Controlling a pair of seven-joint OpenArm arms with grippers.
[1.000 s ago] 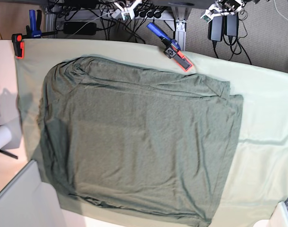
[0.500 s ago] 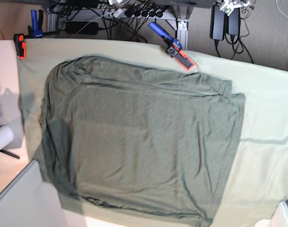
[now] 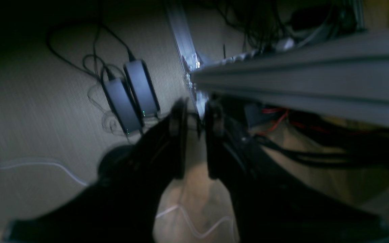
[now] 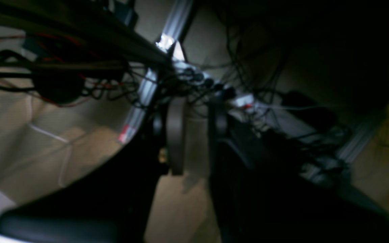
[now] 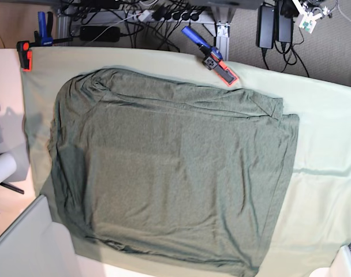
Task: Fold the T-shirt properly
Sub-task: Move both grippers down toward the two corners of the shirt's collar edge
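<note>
Sprawled flat across mid-frame on the counter point(image 5: 325, 115), the T-shirt point(image 5: 170, 173) is seen w/ nothing touching it. Left pincer point(image 3: 194, 114) & right pincer point(image 4: 194, 121) are both held slightly open, empty, pointed at floor cables.

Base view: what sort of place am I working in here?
Most likely a robotics lab bench. The T-shirt lies on a pale sheet held to the table by clamps, with power bricks and tangled cables on the carpet behind.
</note>
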